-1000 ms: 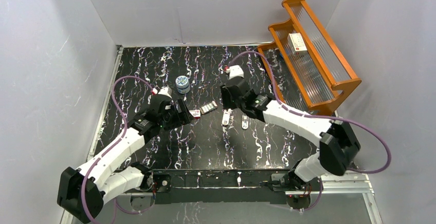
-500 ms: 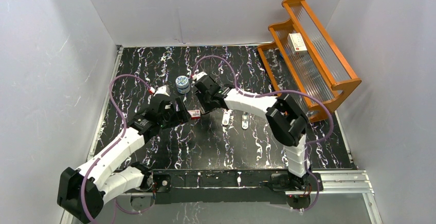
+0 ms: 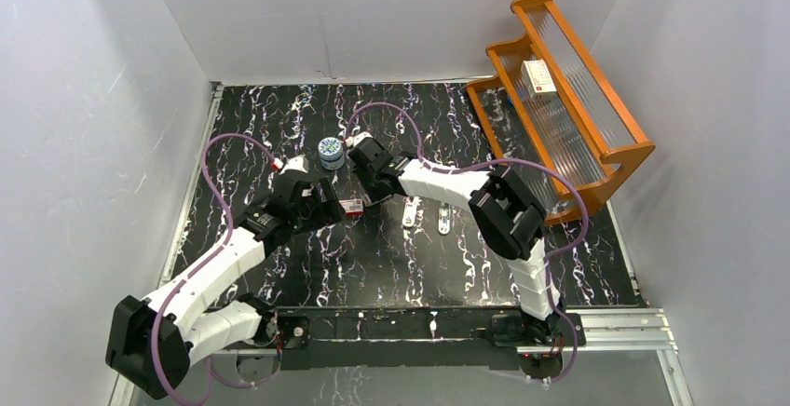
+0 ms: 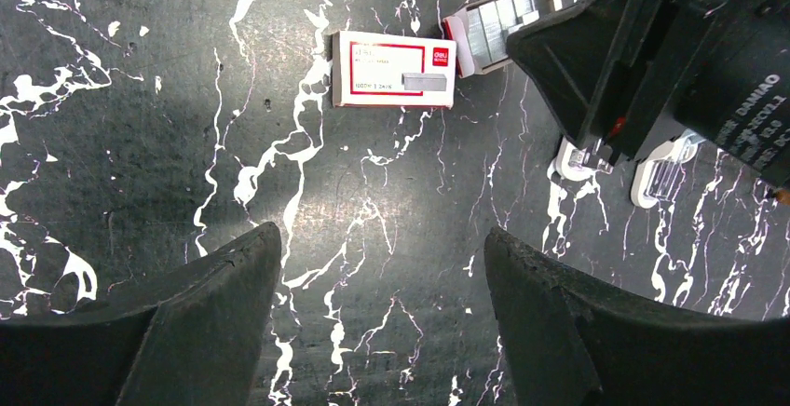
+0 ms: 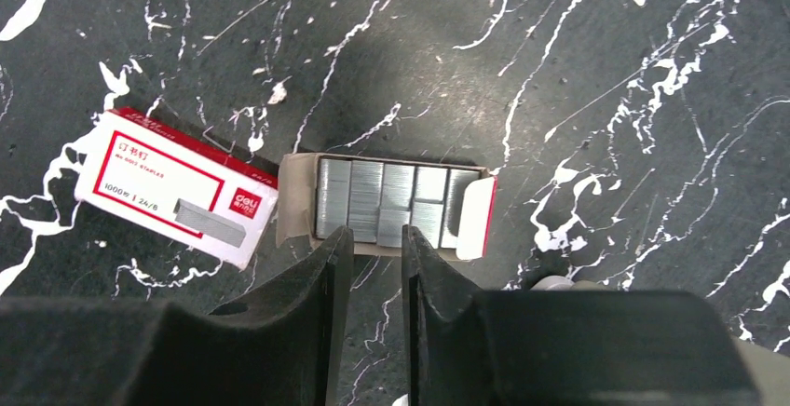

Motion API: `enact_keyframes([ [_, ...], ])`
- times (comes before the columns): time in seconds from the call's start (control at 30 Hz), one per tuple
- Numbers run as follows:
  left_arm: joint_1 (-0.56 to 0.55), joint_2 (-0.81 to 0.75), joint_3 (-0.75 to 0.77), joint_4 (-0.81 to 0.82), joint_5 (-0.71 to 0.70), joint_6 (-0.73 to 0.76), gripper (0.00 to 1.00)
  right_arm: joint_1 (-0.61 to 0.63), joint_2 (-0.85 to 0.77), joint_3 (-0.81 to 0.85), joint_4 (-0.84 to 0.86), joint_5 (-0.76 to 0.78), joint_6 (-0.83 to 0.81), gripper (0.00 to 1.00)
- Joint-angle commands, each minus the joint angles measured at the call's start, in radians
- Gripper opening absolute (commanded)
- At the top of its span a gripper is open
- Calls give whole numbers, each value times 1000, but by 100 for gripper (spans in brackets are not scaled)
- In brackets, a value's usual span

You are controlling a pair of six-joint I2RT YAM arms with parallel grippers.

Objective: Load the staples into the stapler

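The staples (image 5: 387,203) are silvery strips in a small open tray on the black marble table, also in the left wrist view (image 4: 503,26). The red-and-white sleeve (image 5: 177,187) lies just left of the tray and shows from above (image 3: 352,206). My right gripper (image 5: 377,235) hovers at the tray's near edge, its jaws a narrow gap apart and empty. It hides the tray in the top view. My left gripper (image 4: 382,238) is wide open and empty, short of the sleeve (image 4: 394,69). The pale stapler (image 3: 410,212) lies right of the tray, with a second pale piece (image 3: 445,220) beside it.
A round blue-and-white tin (image 3: 330,151) stands just behind both grippers. An orange wooden rack (image 3: 596,145) at the back right holds a white box (image 3: 538,76). The two wrists are close together over the table's middle.
My right arm has swung left from above the stapler to over the staples tray. My left gripper has hardly moved and stays open by the sleeve.
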Motion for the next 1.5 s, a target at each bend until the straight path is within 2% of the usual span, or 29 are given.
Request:
enact_keyframes([
  [0.0, 6, 7, 4, 9, -28, 11, 77, -17, 5, 43, 18, 37, 0, 36],
  [0.17, 6, 14, -4, 20, -17, 8, 77, -31, 14, 44, 20, 8, -3, 44],
  [0.27, 6, 16, -8, 22, -15, 6, 77, -38, 17, 40, 18, 1, 3, 45],
  [0.47, 6, 19, -12, 29, -12, 5, 78, -55, 8, 24, 24, 4, 20, 39],
  [0.87, 6, 17, -19, 37, -7, 3, 78, -63, 28, 39, 15, -3, 49, 39],
  [1.37, 6, 13, -27, 43, -3, 1, 78, -64, 62, 87, -29, 46, 199, 40],
  [1.47, 6, 10, -27, 43, -2, 0, 78, -64, 64, 85, -37, 46, 203, 37],
])
